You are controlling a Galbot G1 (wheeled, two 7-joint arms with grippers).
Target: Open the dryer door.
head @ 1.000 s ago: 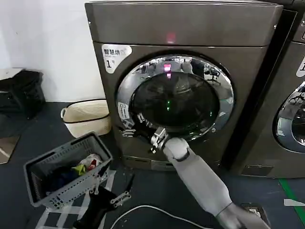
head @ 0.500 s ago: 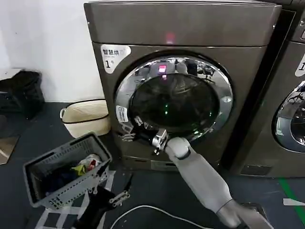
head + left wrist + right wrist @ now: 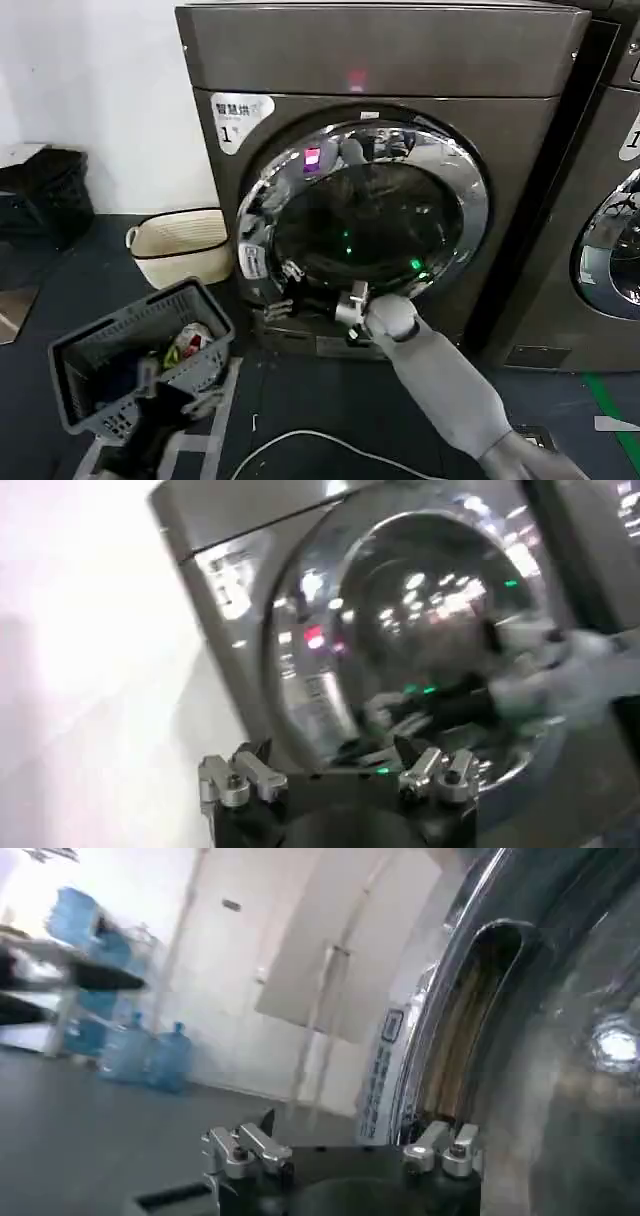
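Note:
The dryer door (image 3: 370, 225), dark glass in a wide chrome ring, stands slightly ajar, its left edge swung out from the machine front. My right gripper (image 3: 283, 291) is at the door's lower left edge, open, one finger close against the rim. In the right wrist view this gripper (image 3: 345, 1138) has its jaws wide apart, with the door's chrome ring (image 3: 560, 1048) and its handle recess (image 3: 478, 1018) just beyond. My left gripper (image 3: 165, 405) hangs low by the grey basket, open; in its own view the left gripper (image 3: 335, 765) faces the door (image 3: 400, 630) from a distance.
A grey laundry basket (image 3: 130, 355) with clothes sits on the floor at the left, a cream basket (image 3: 180, 245) behind it. A white cable (image 3: 320, 440) lies on the floor. The neighbouring machine (image 3: 610, 250) stands at the right. A black bag (image 3: 45, 195) sits by the wall.
The door's left edge has swung outward. My right gripper has pulled back and to the right with it. My left arm has moved left, in front of the grey basket.

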